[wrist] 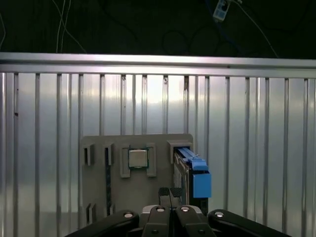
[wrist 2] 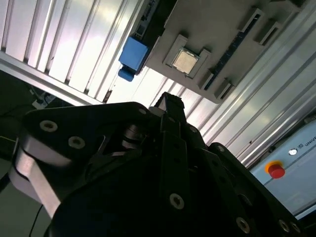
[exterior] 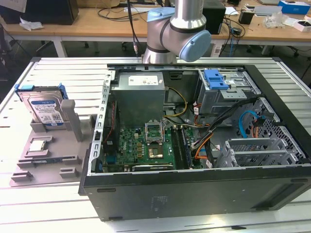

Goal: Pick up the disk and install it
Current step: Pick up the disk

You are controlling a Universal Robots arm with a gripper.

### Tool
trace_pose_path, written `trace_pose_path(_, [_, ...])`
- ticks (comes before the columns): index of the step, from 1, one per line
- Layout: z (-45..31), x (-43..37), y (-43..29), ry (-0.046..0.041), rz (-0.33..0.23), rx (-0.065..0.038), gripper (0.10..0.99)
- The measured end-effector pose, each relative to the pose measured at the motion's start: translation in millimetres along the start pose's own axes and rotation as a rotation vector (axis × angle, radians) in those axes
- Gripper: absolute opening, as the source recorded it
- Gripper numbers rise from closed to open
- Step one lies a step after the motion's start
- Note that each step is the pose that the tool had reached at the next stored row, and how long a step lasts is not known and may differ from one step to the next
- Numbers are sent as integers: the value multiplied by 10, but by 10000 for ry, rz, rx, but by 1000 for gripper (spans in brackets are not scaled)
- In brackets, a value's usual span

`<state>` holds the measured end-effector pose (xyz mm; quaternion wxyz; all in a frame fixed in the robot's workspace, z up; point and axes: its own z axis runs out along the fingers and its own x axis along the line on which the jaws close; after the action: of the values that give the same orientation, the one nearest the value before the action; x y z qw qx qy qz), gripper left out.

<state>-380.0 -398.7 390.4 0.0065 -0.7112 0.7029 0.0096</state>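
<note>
Well, I judge this to be the approach before the pick, with nothing lifted yet. The disk (exterior: 46, 109) stands upright on edge in a slot at a corner of the grey holder (exterior: 48, 162), on the side away from the open computer case (exterior: 194, 191). The holder lies on the slatted table (exterior: 29, 208), close beside the case. I hang above the holder, looking down on it. In the first wrist view my gripper (wrist: 170, 193) lines up near the disk's blue frame, clear of it. My fingers (wrist: 164, 193) look pressed together with only a thin seam between them, gripping and touching nothing. The small square chip (wrist: 138, 158) lies in its pocket near the disk. As I judge it, a pick calls for parting the fingers enough to span the disk's thin upper edge, squaring them to it, and keeping off the chip.
</note>
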Motion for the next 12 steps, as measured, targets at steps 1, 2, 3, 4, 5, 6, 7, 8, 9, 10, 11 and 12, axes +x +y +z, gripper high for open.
trace_pose_path(1, [0, 0, -1, 0, -1, 5, 106])
trace_pose_path(2, [0, 0, 0, 0, -2, 10, 106])
trace_pose_path(3, [0, 0, 0, 1, -1, 14, 106])
trace_pose_path(4, [0, 0, 0, 0, -1, 18, 106])
trace_pose_path(5, [0, 0, 0, 0, -1, 26, 106])
trace_pose_path(6, [0, 0, 0, 1, -1, 30, 106])
trace_pose_path(7, [0, 0, 0, 0, -2, 34, 106])
trace_pose_path(8, [0, 0, 0, 1, -1, 39, 114])
trace_pose_path(9, [0, 0, 0, 1, -1, 43, 169])
trace_pose_path(10, [0, 0, 0, 1, -2, 55, 294])
trace_pose_path(11, [0, 0, 0, 1, -2, 64, 357])
trace_pose_path(12, [0, 0, 0, 1, -2, 71, 416])
